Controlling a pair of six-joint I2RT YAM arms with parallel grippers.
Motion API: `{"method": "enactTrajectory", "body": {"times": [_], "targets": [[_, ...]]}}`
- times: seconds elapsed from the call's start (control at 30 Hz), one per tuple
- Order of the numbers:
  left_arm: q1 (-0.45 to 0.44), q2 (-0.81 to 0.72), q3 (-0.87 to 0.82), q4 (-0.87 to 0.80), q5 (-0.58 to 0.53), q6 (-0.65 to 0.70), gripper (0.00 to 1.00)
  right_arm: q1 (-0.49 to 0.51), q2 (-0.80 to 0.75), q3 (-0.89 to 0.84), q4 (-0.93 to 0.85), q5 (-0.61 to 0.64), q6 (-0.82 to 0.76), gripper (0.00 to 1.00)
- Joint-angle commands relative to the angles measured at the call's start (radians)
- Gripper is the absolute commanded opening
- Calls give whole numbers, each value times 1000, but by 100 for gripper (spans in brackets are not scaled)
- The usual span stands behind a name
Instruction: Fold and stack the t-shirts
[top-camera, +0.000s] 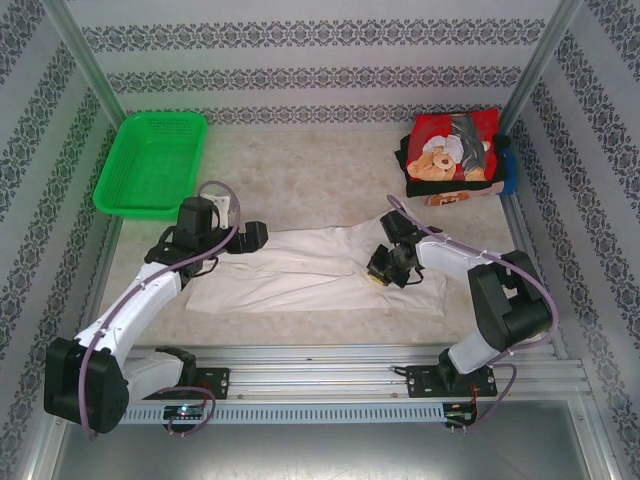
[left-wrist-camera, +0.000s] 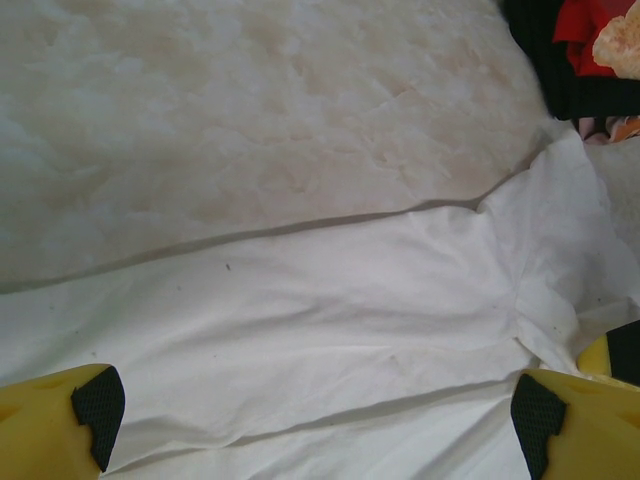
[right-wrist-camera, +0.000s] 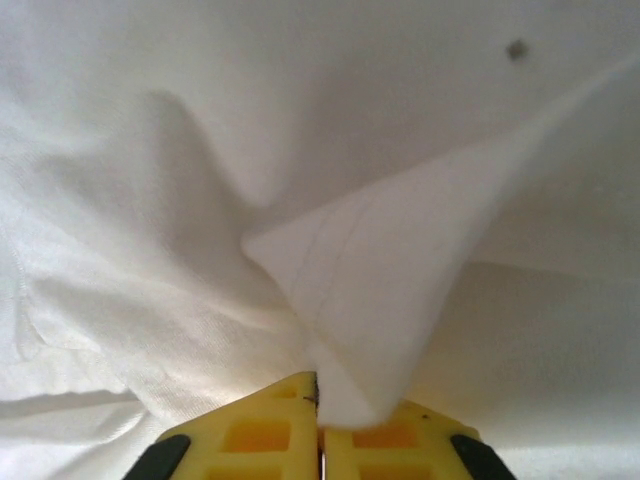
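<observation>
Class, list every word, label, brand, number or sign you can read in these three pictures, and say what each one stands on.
No text can be read in any view.
red t-shirt: a teddy-bear picture, no legible lettering.
white t-shirt: plain, no label showing.
green basket: no marking visible.
wallpaper: bands of ornament, not writing.

The left arm (top-camera: 135, 305) and right arm (top-camera: 452, 256) have white links, black joints, purple cables (top-camera: 215, 187), and yellow fingers (right-wrist-camera: 260, 435) with black pads (left-wrist-camera: 98, 405).
</observation>
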Motion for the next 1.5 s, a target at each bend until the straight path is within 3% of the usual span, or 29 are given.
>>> {"method": "enactTrajectory", "body": {"times": [0.0, 0.7, 0.87, 1.0, 1.2, 1.33, 1.47], "targets": [[-13, -26, -19, -27, 16, 37, 100, 14, -36, 8, -21, 30, 25, 6], [-19, -44, -57, -13, 12, 49, 100, 70, -104, -93, 34, -17, 229, 1], [-21, -44, -70, -6, 12, 48, 100, 79, -101, -120, 54, -23, 265, 9], [-24, -42, -77, 0, 12, 48, 100, 82, -128, -118, 46, -30, 275, 21], [-29, -20, -71, 21, 15, 41, 100, 84, -287, 62, -252, 70, 141, 36], [-39, 12, -56, 48, 18, 39, 100, -4, -339, 96, -295, 97, 48, 38], [-66, 48, -19, 57, 16, 66, 100, -148, -217, 128, -231, 32, -66, 30]]}}
